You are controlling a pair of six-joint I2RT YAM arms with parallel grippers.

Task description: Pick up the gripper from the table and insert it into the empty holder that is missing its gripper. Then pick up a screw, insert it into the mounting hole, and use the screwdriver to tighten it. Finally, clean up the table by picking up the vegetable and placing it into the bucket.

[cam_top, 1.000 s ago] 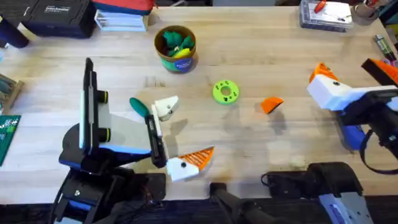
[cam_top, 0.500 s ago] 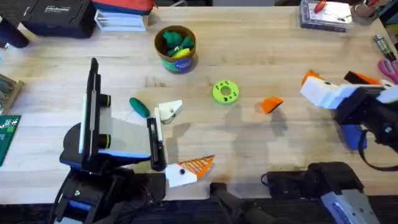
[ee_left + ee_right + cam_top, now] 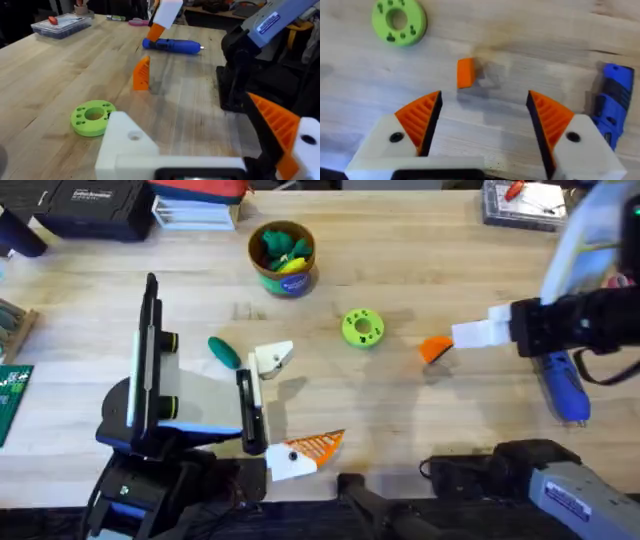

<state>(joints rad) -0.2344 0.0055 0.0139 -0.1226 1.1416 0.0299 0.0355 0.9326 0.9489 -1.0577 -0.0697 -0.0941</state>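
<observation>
Table: pale wooden table point(image 3: 420, 410) with boxes and clutter along its far edge; the task's things lie spread across the middle.
Right gripper point(image 3: 485, 120): jaws wide open, orange ribbed pads facing each other, nothing between them; it hangs over the loose piece, which suggests it is lining up for the pick.
Gripper: the orange gripper point(image 3: 466, 72) lies on the table just ahead of the open right jaws, near their centre line and untouched; in the overhead view it sits right at the white fingertip.
Left gripper point(image 3: 200, 145): jaws apart, holding nothing. One side carries an orange pad; the other is the bare white holder point(image 3: 131, 145), presented openly, probably so the piece can be fitted there.
Screwdriver: the blue screwdriver point(image 3: 562, 387) lies flat just beside the right jaws, under the right arm, within reach for the tightening step.
Green disc point(image 3: 362, 327): between the two pairs of jaws, not involved yet.
Vegetable: the dark green vegetable point(image 3: 223, 351) lies close beside the left jaws, not yet cleared away.
Bucket: the bucket point(image 3: 283, 258) stands beyond the left jaws, well apart, already holding green and yellow items.
Stage: judged as the approach to the first pick.
</observation>
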